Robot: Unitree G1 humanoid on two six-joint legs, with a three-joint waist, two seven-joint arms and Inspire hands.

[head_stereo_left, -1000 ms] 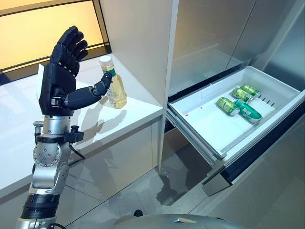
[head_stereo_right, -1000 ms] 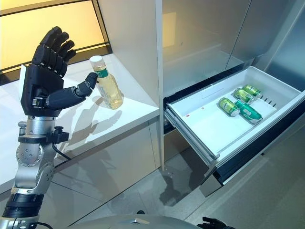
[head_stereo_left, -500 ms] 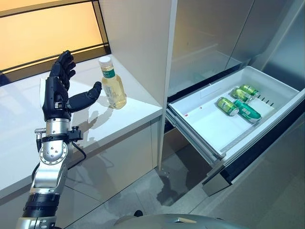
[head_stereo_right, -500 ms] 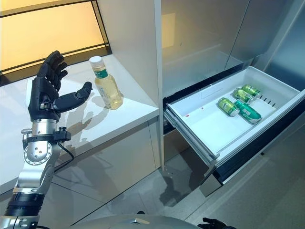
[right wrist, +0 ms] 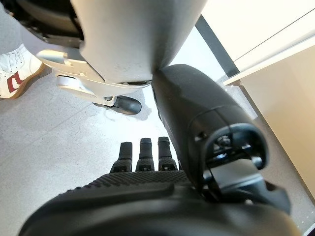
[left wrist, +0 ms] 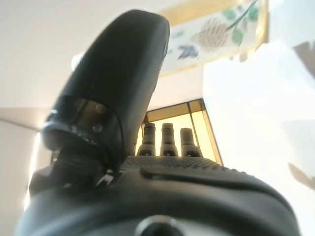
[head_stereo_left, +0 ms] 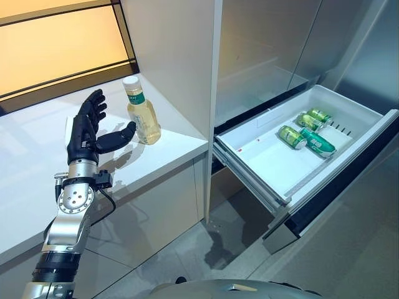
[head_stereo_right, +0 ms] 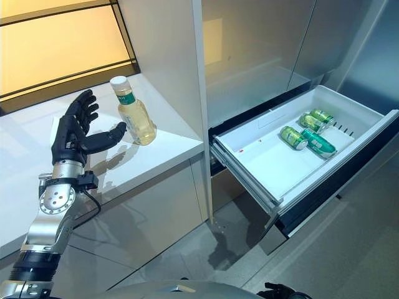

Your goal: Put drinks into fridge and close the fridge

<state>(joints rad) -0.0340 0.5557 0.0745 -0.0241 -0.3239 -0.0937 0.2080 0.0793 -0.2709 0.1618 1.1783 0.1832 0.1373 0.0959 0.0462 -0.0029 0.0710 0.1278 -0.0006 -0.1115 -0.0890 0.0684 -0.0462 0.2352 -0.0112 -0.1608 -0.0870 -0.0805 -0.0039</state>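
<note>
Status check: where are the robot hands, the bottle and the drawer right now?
Left robot hand open beside bottle on counter, not gripping. Right robot hand open, low by floor. Drawer open, three cans inside. Nothing blocking.

Yellow-filled bottle (head_stereo_left: 140,111) stands upright on counter (head_stereo_left: 37,168); green cans (head_stereo_left: 305,129) lie in open drawer (head_stereo_left: 262,156).

White counter (head_stereo_left: 168,156) bearing upright bottle (head_stereo_left: 141,116)

Left hand (head_stereo_left: 84,134) lower, perhaps farther out
</note>
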